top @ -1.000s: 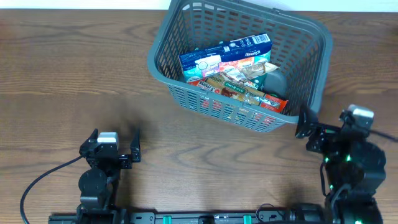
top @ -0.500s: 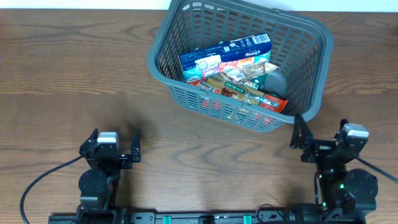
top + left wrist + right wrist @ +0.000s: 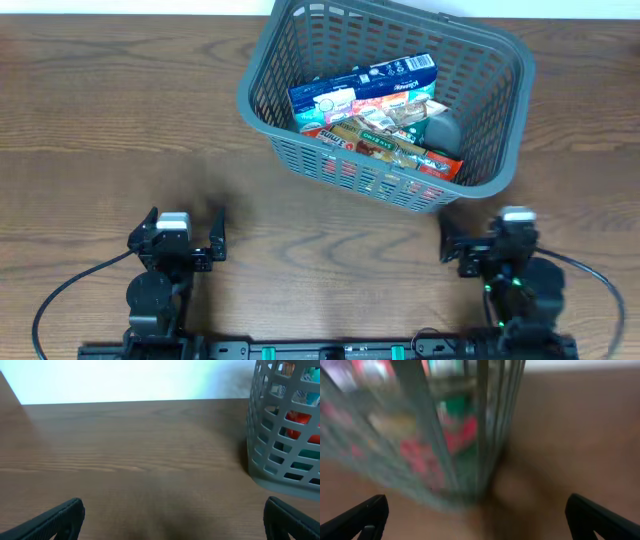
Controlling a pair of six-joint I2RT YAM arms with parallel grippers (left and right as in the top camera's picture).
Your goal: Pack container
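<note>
Table (image 3: 90,110) of dark wood is seen from above. At the near left, the left gripper (image 3: 185,220) is seen over bare wood, its jaws spread wide with nothing between them. The container (image 3: 262,70) is set at the far centre-right, well apart from that gripper, and packets (image 3: 365,95) are piled on its bottom. Just before its near wall the right gripper (image 3: 488,248) is found, jaws likewise spread and empty. Its wrist view is blurred, with the lattice wall shown close ahead.
</note>
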